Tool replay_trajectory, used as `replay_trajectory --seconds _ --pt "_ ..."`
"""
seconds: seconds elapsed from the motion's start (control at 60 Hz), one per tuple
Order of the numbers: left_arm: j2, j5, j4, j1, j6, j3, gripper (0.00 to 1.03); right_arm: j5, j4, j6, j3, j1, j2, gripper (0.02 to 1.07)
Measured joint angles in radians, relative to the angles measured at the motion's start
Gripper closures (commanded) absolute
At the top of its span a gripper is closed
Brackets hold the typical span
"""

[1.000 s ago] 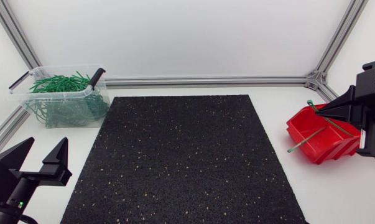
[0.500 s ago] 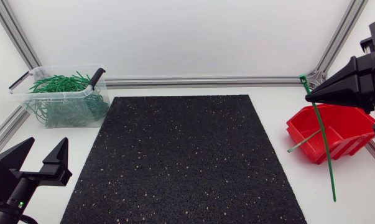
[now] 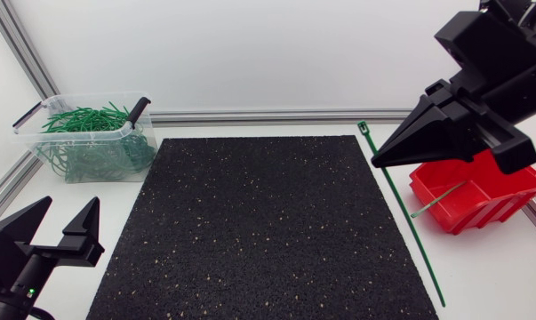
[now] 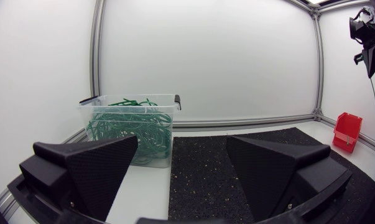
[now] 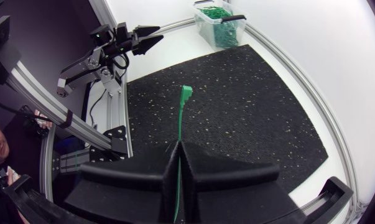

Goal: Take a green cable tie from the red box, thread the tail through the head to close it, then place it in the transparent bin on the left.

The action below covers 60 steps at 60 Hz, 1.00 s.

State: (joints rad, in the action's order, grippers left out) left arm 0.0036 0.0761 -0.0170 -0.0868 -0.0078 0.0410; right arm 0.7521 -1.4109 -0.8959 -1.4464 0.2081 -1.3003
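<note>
Head view: the right gripper (image 3: 374, 164) is clenched on a green cable tie (image 3: 423, 262) at the right edge of the black mat (image 3: 259, 231).

The flecked mat lies in the middle of a white table (image 3: 481, 280), with white walls and an aluminium rail (image 3: 276, 116) behind. The transparent bin (image 3: 90, 142), full of green ties, is at the upper left. The red box (image 3: 481, 203) is at the right, with another tie (image 3: 438, 199) over its rim. The held tie runs toward the lower right, head upward. The left gripper (image 3: 68, 206), lower left, is spread and holds nothing. Half a second earlier the right gripper was by the right edge; it has come inward with the tie, while the left arm has not moved.
</note>
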Motion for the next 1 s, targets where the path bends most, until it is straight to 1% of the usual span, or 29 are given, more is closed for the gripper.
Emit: replay_trajectory --seconds 0.083,0.183,0.383,0.467,0.533,0.583,0.717,0.8,1.0 --pt "0.000 0.000 0.000 0.000 0.000 0.000 0.04 0.037 0.015 0.016 0.014 0.038 -0.024 1.01" --pt "-0.001 0.000 0.000 0.000 0.000 0.000 0.04 0.053 0.084 0.056 0.049 0.082 -0.044 1.01" --pt "0.003 -0.020 0.001 -0.006 0.000 0.001 0.04 0.064 0.274 0.178 0.141 0.183 -0.071 1.01" --pt "0.050 -0.031 -0.002 -0.006 0.000 0.003 0.04 0.064 0.354 0.226 0.174 0.217 -0.087 1.01" --pt "0.109 -0.056 -0.003 -0.006 -0.013 0.013 0.04 0.072 0.423 0.264 0.203 0.241 -0.099 1.01" --pt "0.148 -0.093 -0.001 0.000 -0.024 0.028 0.04 0.090 0.460 0.283 0.223 0.256 -0.108 1.01" --pt "0.225 -0.220 0.002 0.047 -0.071 0.101 0.04 0.140 0.550 0.340 0.258 0.270 -0.127 1.01" --pt "0.286 -0.288 0.002 0.053 -0.100 0.161 0.04 0.173 0.587 0.362 0.271 0.270 -0.129 1.01" --pt "0.440 -0.504 0.002 0.058 -0.158 0.265 0.04 0.224 0.719 0.433 0.327 0.270 -0.129 1.01"
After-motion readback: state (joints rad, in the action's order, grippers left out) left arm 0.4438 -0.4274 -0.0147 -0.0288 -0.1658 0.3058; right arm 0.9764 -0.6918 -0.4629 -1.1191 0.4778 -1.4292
